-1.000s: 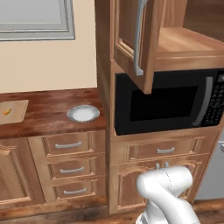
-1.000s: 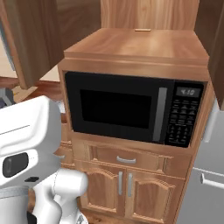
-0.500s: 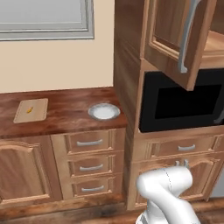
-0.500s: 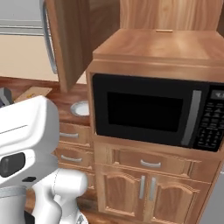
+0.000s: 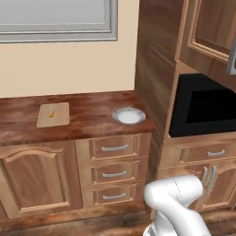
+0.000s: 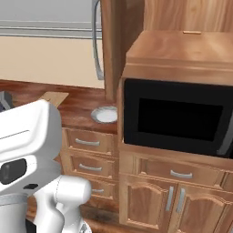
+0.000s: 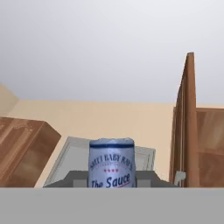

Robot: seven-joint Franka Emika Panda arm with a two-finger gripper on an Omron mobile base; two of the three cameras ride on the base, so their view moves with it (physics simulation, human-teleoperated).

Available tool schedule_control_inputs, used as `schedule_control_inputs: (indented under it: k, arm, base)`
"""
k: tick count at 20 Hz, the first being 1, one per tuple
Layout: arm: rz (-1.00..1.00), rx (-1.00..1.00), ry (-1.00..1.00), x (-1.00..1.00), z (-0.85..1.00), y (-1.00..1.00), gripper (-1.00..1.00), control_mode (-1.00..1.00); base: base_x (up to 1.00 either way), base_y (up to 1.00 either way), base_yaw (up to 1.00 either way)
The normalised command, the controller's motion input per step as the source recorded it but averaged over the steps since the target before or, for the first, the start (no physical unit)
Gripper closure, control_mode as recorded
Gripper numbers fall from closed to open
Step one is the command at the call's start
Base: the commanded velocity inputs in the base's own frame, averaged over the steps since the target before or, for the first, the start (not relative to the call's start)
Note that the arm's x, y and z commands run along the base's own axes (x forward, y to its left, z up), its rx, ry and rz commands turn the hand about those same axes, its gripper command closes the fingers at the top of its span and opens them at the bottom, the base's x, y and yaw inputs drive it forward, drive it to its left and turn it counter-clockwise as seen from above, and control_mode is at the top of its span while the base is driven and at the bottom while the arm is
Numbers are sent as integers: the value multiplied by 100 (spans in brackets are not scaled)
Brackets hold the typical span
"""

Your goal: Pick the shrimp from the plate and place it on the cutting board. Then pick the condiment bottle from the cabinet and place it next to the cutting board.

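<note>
Here the gripper has one condiment bottle between its jaws. They stand partly closed around the lower body, and the finger tips themselves are hidden low in the hand view. In this view the bottle's long axis runs straight up the picture. The blue-grey cap is at the top, and the label with the words "The Sauce" faces the camera. Behind the bottle are a pale ceiling, a beige wall and one cabinet door, seen edge-on at the right.

In the left base view, one counter of dark red-brown wood carries one cutting board and one plate, well apart from each other. One shrimp lies on the board, near its middle. It is too small to tell which way it points. The white centre of the plate is bare. Three drawers are stacked under the plate. One black microwave sits in the tall unit to the right, and the open cabinet door with its long silver handle hangs above it.
</note>
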Motion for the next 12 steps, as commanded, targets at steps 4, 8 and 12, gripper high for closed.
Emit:
schedule_control_inputs:
  k: [4, 8, 12]
  arm:
    - [0, 0, 0, 0, 0, 0, 100, 100]
    - [0, 0, 0, 0, 0, 0, 100, 100]
    - [0, 0, 0, 0, 0, 0, 100, 100]
  base:
    - [-24, 58, 0]
    - [-26, 60, 0]
    - [-28, 62, 0]
